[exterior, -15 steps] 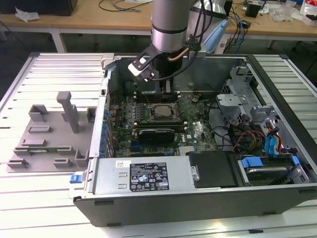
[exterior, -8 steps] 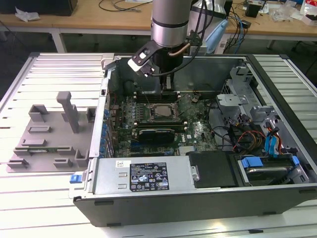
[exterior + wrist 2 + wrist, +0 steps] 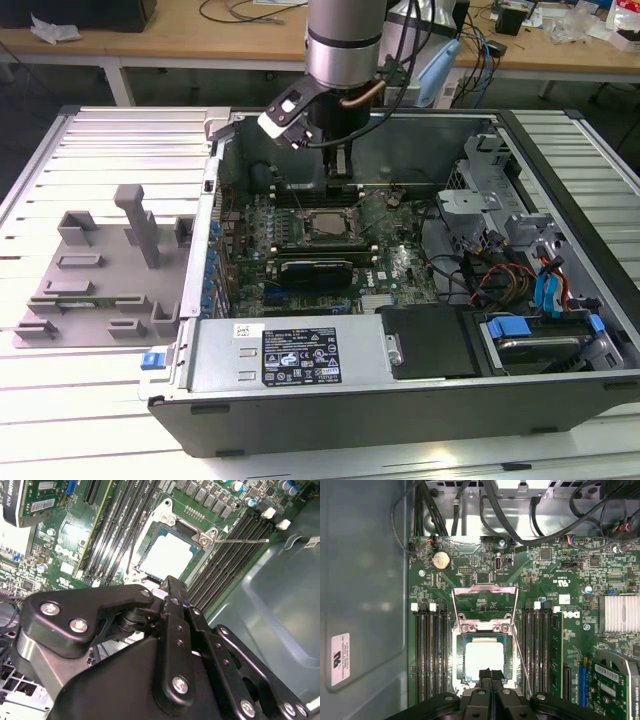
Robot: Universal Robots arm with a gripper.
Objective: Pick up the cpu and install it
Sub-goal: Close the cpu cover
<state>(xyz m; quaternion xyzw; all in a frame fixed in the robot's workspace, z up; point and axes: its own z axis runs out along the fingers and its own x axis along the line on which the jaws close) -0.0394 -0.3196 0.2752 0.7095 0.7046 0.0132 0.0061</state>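
The cpu (image 3: pixel 484 659) is a flat square chip with a bright silvery top. It lies level in the open socket (image 3: pixel 460 652), between two banks of memory slots (image 3: pixel 432 655).

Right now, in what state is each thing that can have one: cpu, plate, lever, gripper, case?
cpu: lying flat in the socket, top uncovered.
plate: swung open, off the cpu.
lever: released, sticking out to the side.
gripper: shut, over the cpu's edge.
case: on its side, open.
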